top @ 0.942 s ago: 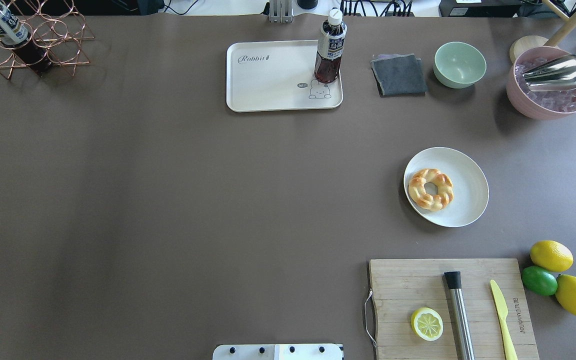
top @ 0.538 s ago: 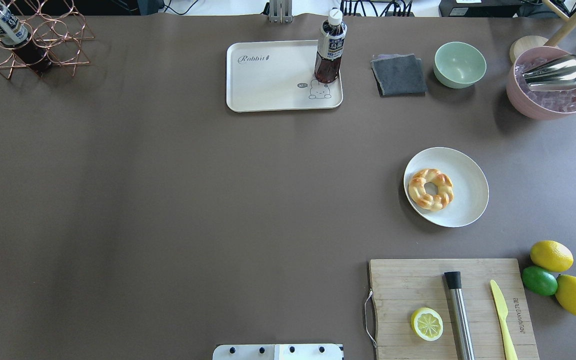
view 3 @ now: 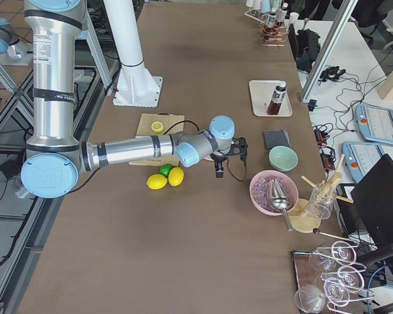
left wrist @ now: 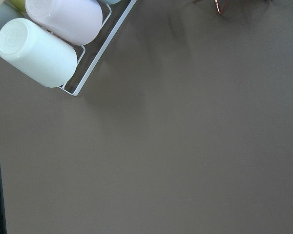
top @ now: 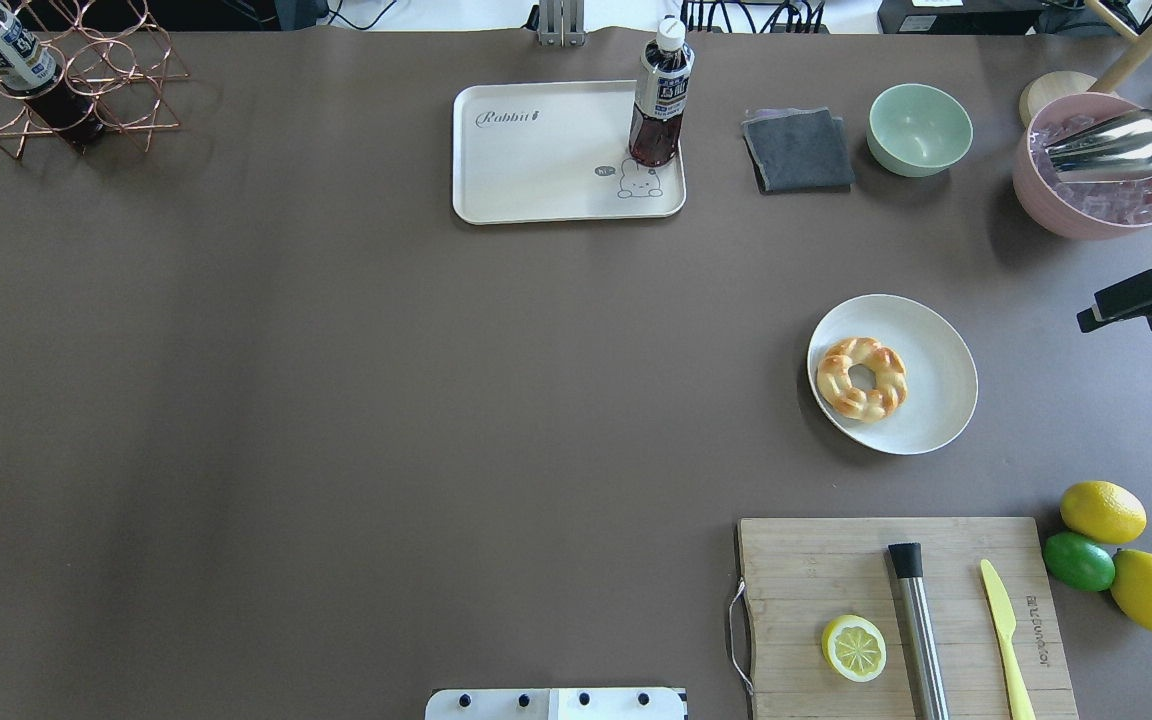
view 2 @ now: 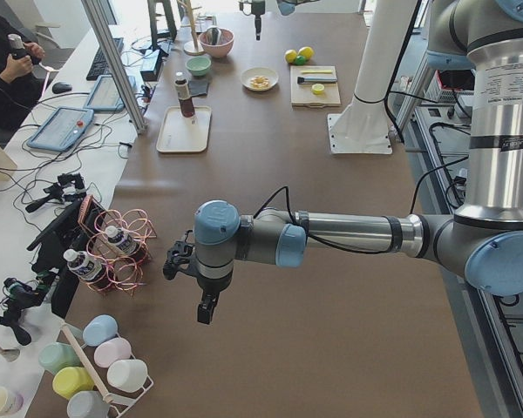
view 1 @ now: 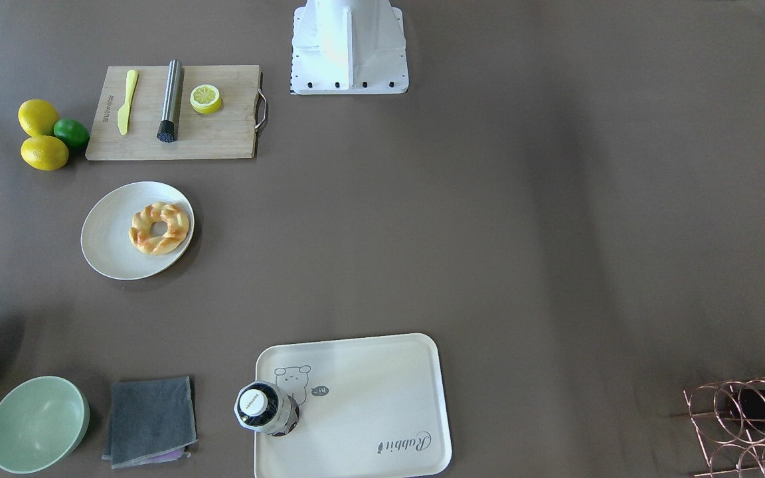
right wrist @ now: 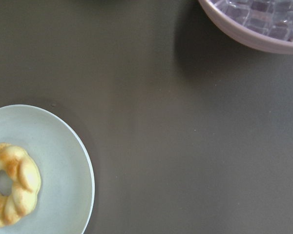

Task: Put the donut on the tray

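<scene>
The golden braided ring donut [top: 861,378] lies on a round off-white plate [top: 941,400], well apart from the cream rectangular tray [top: 536,170]; the right claw [top: 1101,312] is too dark to tell whether it is spread.

You're looking at a golden-yellow donut [top: 884,372], braided, with browned patches. Your plate [top: 936,385] is off-white. Your tray [top: 536,165] is cream, with a small bear drawing and grey script. The table [top: 336,400] is plain grey-brown, the bowl [top: 920,128] pale green.
</scene>
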You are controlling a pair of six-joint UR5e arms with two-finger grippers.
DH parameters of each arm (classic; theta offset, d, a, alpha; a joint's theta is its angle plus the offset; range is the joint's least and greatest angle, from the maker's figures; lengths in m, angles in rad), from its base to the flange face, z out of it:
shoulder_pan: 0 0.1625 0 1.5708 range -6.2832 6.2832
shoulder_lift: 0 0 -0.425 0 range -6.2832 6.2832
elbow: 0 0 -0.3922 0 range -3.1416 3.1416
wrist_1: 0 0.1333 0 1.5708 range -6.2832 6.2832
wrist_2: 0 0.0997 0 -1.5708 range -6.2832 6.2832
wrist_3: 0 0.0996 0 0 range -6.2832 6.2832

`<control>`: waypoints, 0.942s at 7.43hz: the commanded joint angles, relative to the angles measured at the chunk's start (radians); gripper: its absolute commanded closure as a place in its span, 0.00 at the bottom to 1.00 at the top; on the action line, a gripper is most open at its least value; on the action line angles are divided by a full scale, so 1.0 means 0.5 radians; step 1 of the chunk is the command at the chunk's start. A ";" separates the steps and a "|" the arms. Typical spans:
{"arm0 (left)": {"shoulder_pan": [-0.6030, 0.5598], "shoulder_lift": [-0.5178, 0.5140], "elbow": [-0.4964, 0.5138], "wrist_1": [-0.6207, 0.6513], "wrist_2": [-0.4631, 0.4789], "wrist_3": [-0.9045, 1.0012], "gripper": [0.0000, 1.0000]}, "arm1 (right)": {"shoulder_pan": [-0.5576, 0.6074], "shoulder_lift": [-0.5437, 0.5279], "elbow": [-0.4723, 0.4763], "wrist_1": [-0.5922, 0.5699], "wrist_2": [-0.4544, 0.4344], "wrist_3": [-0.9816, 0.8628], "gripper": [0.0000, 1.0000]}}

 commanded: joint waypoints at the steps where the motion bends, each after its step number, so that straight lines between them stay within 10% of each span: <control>1: 0.000 -0.018 0.011 0.000 0.000 -0.002 0.02 | -0.218 0.011 -0.182 0.429 -0.113 0.295 0.00; 7: 0.000 -0.030 0.008 0.000 0.003 -0.008 0.02 | -0.454 0.125 -0.164 0.436 -0.295 0.550 0.00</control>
